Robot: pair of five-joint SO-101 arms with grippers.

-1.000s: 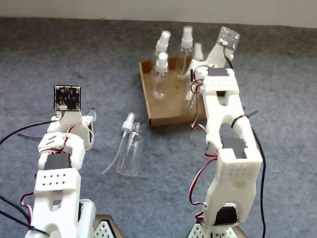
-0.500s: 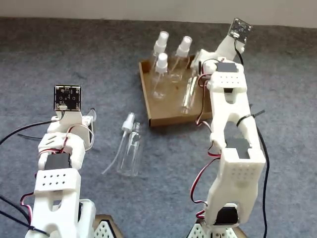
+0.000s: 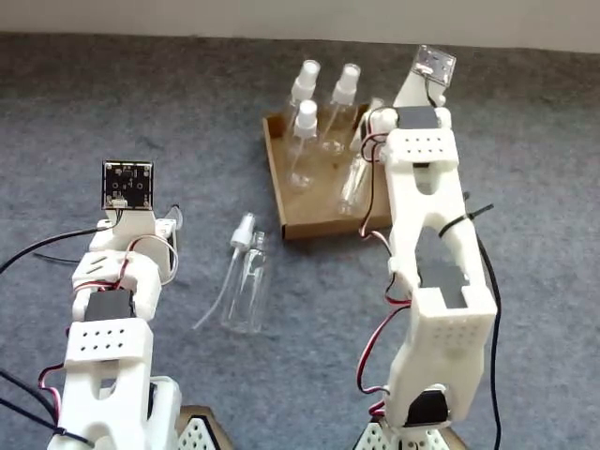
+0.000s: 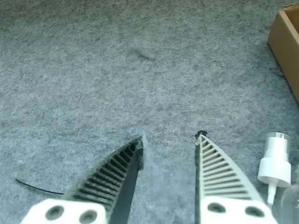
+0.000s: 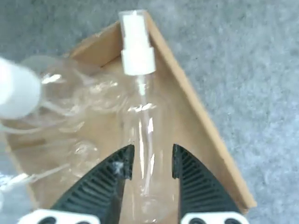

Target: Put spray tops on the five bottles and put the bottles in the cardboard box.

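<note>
Four of the five bottles are already inside the cardboard box [image 3: 323,227]. Three capped bottles [image 3: 339,103] stand upright toward its far side. A fourth bottle [image 5: 142,130], spray top fitted, leans at the side nearest the right arm, its capped end pointing into a corner of the box. The right gripper [image 5: 152,148] has its jaws open over this bottle's clear body.

The fifth bottle [image 3: 248,286] lies on its side on the bench, in front of the box and between the two arms, with no top on it. Its spray top [image 3: 243,232] lies loose just beside the neck, with the thin dip tube trailing alongside the bottle. The left gripper [image 4: 170,137] hangs low over bare bench with its jaws spread and nothing between them; the loose spray top sits just off to one side.

The step in hand looks like settling the fourth bottle, so the task seems well past halfway. The next move probably calls for the right jaws to lift straight out, since the upright bottles stand near and would tip easily. After that, one arm would have to steady the lying bottle, which is round and likely to roll. The other would thread the dip tube into its narrow neck and seat the top.
</note>
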